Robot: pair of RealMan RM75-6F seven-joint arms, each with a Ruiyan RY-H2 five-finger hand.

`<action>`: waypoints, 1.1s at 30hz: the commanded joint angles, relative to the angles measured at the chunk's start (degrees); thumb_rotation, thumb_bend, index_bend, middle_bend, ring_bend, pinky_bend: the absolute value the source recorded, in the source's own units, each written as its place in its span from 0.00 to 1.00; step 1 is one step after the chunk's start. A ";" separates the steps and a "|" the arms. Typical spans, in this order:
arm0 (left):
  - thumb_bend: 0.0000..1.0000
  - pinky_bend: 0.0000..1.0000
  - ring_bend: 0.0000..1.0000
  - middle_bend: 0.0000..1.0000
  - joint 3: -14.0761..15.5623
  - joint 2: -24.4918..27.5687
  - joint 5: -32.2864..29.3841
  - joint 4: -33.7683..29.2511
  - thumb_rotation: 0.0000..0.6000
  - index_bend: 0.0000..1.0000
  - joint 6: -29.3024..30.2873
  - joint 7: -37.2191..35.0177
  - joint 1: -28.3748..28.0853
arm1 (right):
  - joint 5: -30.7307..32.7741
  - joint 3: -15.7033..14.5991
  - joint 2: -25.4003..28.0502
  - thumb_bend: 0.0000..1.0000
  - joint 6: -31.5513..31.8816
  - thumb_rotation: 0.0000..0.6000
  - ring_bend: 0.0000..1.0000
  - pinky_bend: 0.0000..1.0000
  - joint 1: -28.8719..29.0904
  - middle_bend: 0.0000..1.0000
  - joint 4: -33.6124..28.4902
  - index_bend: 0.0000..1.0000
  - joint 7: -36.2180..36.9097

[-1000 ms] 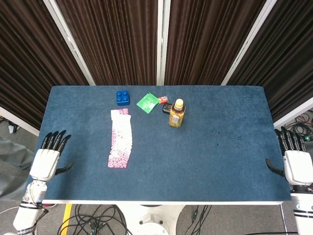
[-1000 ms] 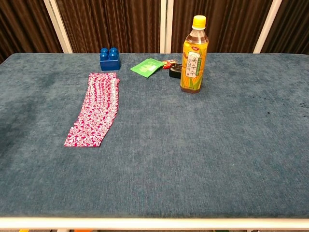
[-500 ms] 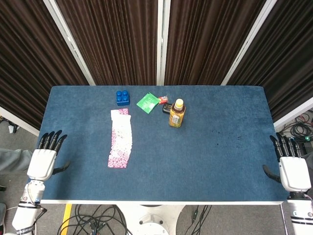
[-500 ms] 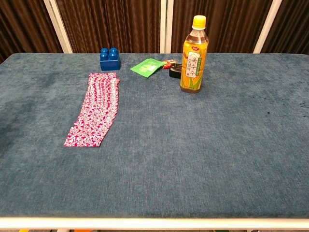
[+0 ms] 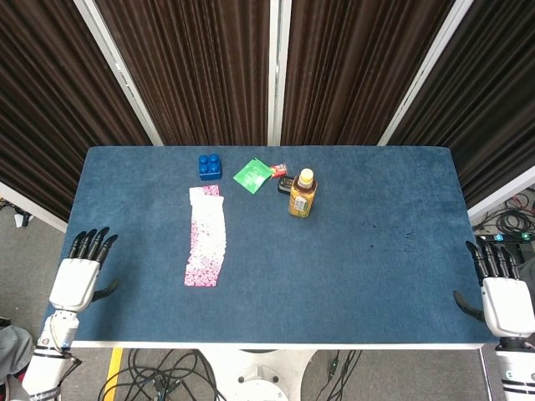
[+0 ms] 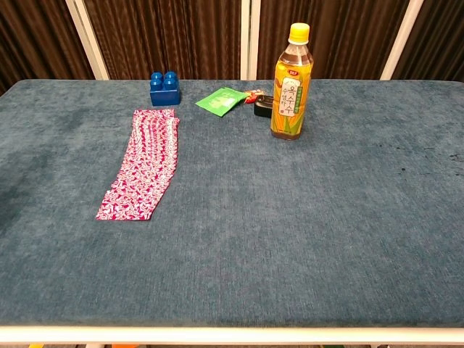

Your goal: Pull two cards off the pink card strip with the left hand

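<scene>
A blue tabletop (image 5: 376, 276) carries a few odd things toward its far edge. A blue toy brick (image 5: 210, 166) sits at about 11 o'clock from the tabletop's middle. A green packet (image 5: 252, 175) lies flat to the brick's 3 o'clock. Further at 3 o'clock stands an upright tea bottle (image 5: 302, 193) with a yellow cap, and a small black object (image 6: 263, 108) and a small red one (image 5: 279, 170) lie just behind it. Dark curtains (image 5: 201, 67) hang beyond the tabletop, and cables (image 5: 167, 372) trail on the floor at 6 o'clock.

The pink card strip (image 5: 206, 244) (image 6: 141, 163) is a long fan of overlapping cards with red-and-white patterned backs, lying flat on the blue table's left half, running from near the far edge toward the front, untouched and well apart from both hands.
</scene>
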 commanded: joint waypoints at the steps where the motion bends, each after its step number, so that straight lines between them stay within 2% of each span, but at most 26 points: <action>1: 0.27 0.46 0.35 0.25 -0.03 -0.08 -0.61 -0.40 1.00 0.10 -0.35 2.02 -0.03 | -0.06 0.16 0.12 0.17 0.08 1.00 0.00 0.00 0.01 0.00 -0.17 0.00 0.07; 2: 0.29 0.67 0.53 0.42 0.11 -0.09 -1.21 -0.89 1.00 0.10 -1.02 2.35 -0.01 | -0.12 0.23 0.16 0.17 0.08 1.00 0.00 0.00 0.04 0.00 -0.26 0.00 0.08; 3: 0.31 0.80 0.66 0.57 0.31 0.04 -1.81 -1.41 1.00 0.10 -1.78 2.64 -0.01 | -0.12 0.30 0.19 0.17 0.05 1.00 0.00 0.00 0.08 0.00 -0.33 0.00 0.06; 5: 0.36 0.92 0.80 0.76 0.94 0.41 -2.47 -2.39 1.00 0.09 -3.29 3.62 -0.14 | -0.06 0.49 0.31 0.17 -0.08 1.00 0.00 0.00 0.21 0.00 -0.60 0.00 -0.06; 7: 0.41 0.96 0.87 0.85 1.79 0.43 -2.16 -2.86 1.00 0.09 -4.21 3.79 -0.22 | -0.09 0.67 0.40 0.17 -0.11 1.00 0.00 0.00 0.32 0.00 -0.84 0.00 -0.17; 13: 0.50 0.99 0.90 0.88 5.40 -0.81 2.24 -1.94 1.00 0.09 -7.15 2.73 -1.32 | 0.16 1.26 0.81 0.17 -0.43 1.00 0.00 0.00 0.73 0.00 -1.74 0.00 -0.78; 17: 0.57 0.99 0.90 0.87 6.95 -1.19 3.50 -2.96 1.00 0.09 -11.99 2.58 -3.57 | 0.64 1.58 1.29 0.17 -0.75 1.00 0.00 0.00 0.90 0.00 -2.48 0.00 -1.55; 20: 0.58 0.98 0.90 0.87 7.79 -1.26 3.34 -4.50 1.00 0.09 -16.63 5.06 -5.69 | 0.97 1.92 1.66 0.17 -0.69 1.00 0.00 0.00 0.96 0.00 -3.08 0.00 -1.86; 24: 0.58 0.98 0.90 0.87 7.57 -2.32 1.78 -5.95 1.00 0.09 -20.90 9.19 -7.83 | 1.36 2.24 2.06 0.17 -0.72 1.00 0.00 0.00 1.03 0.00 -3.66 0.00 -2.35; 33: 0.59 0.97 0.90 0.87 4.79 -6.37 -1.52 -6.72 1.00 0.09 -24.27 16.20 -11.32 | 2.56 2.63 2.00 0.17 -1.72 1.00 0.00 0.00 1.44 0.00 -3.77 0.00 -2.92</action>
